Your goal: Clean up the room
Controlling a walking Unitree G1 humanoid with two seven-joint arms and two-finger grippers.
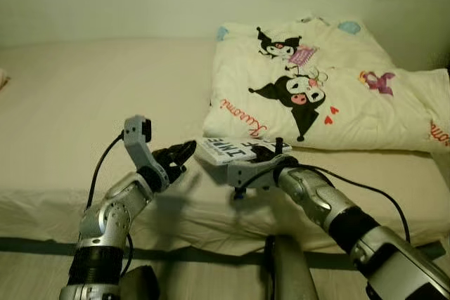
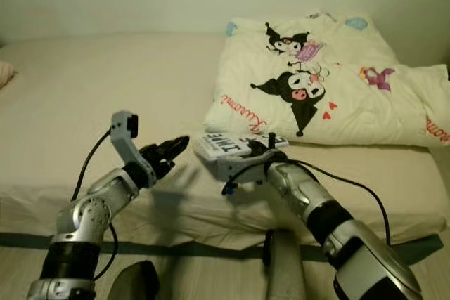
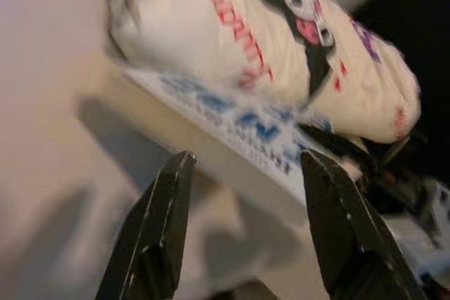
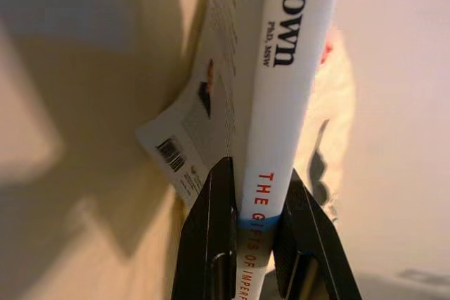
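**White Book Being Lifted Off the Bed**

White book point(image 1: 232, 149) is sitting at the bed point(image 1: 84, 103) front, just at 6 o'clock of the cartoon-print quilt point(image 1: 316, 89). The right gripper point(image 4: 254, 216) is clamping its spine between both fingers. The left gripper point(image 3: 246, 194) is hovering at the book's 9 o'clock, fingers spread wide, gripping nothing. Keeping the pinch square on the spine should be stopping the cover from sagging. Bare mattress is lying open toward 9 o'clock; the bed edge is running close at 6 o'clock.
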